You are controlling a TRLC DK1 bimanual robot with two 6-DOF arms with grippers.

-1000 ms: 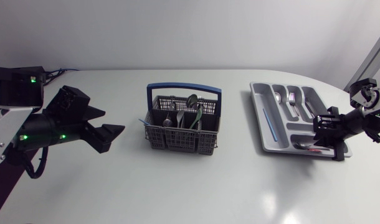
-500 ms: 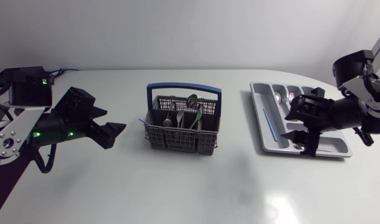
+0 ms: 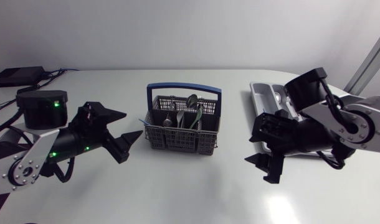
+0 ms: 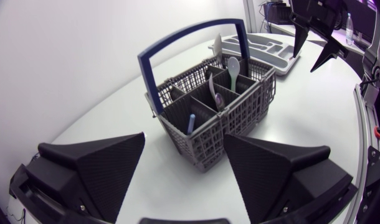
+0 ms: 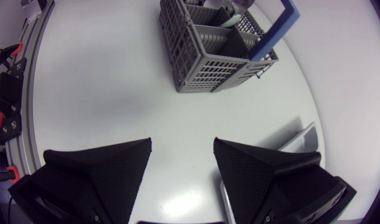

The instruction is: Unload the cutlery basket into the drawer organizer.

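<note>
Right gripper [image 3: 260,168] leaving grey plastic drawer organizer [image 3: 263,94], swinging toward blue-handled grey cutlery basket [image 3: 177,134]; left gripper [image 3: 129,126] nearing too. Both spread wide, empty: next pick likely beginning.

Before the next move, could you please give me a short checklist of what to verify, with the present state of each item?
1. The left hand is open and empty: ok.
2. The right hand is open and empty: ok.
3. The cutlery basket is upright on the table, with cutlery standing in it: ok.
4. Bare table between left hand and basket: ok.
5. The blue handle is clear of a reach from above: not ok, it stands upright across the middle.
6. Free slots in the drawer organizer: cannot tell, the right arm covers most of it.
</note>
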